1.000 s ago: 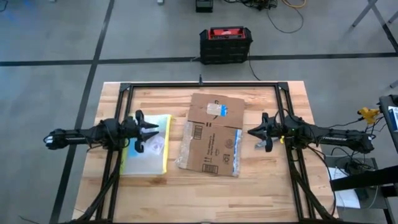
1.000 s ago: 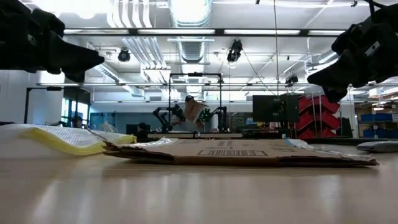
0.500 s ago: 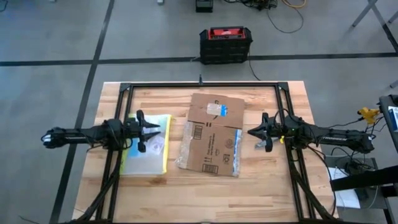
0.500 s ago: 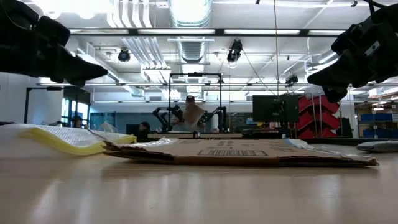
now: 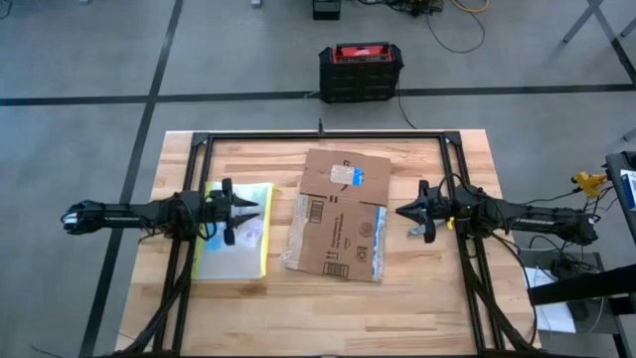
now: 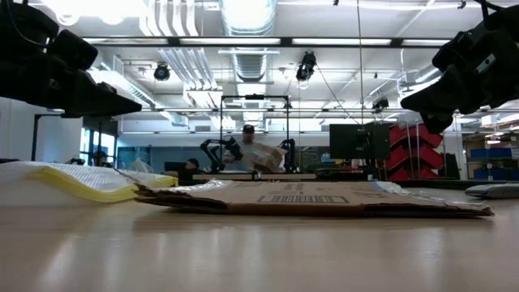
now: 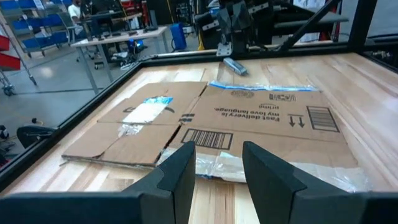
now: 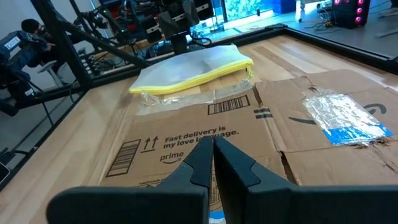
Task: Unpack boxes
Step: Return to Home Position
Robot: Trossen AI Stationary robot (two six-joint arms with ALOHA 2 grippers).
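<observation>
The box (image 5: pixel 338 214) is a brown cardboard sheet lying flat and unfolded on the middle of the table, printed side up, with a white label on its far flap (image 7: pixel 146 111). Left of it a clear yellow-edged pouch (image 5: pixel 234 247) lies flat on the wood. My left gripper (image 5: pixel 254 210) hovers open over the pouch's far part, pointing at the box (image 7: pixel 249 118), with nothing between its fingers (image 7: pixel 219 149). My right gripper (image 5: pixel 399 211) hangs shut just off the box's right edge, above the table, pointing at the box (image 8: pixel 186 143).
A black frame (image 5: pixel 323 136) runs along the table's far edge and down both sides. A black and red case (image 5: pixel 361 70) stands on the floor beyond the far edge. A small grey object (image 7: pixel 235 65) lies on the table under my right gripper. Bare wood lies along the near edge.
My left gripper has sunk a little toward the pouch and tipped its fingers downward, staying open. The box, the pouch and my right gripper have kept still.
</observation>
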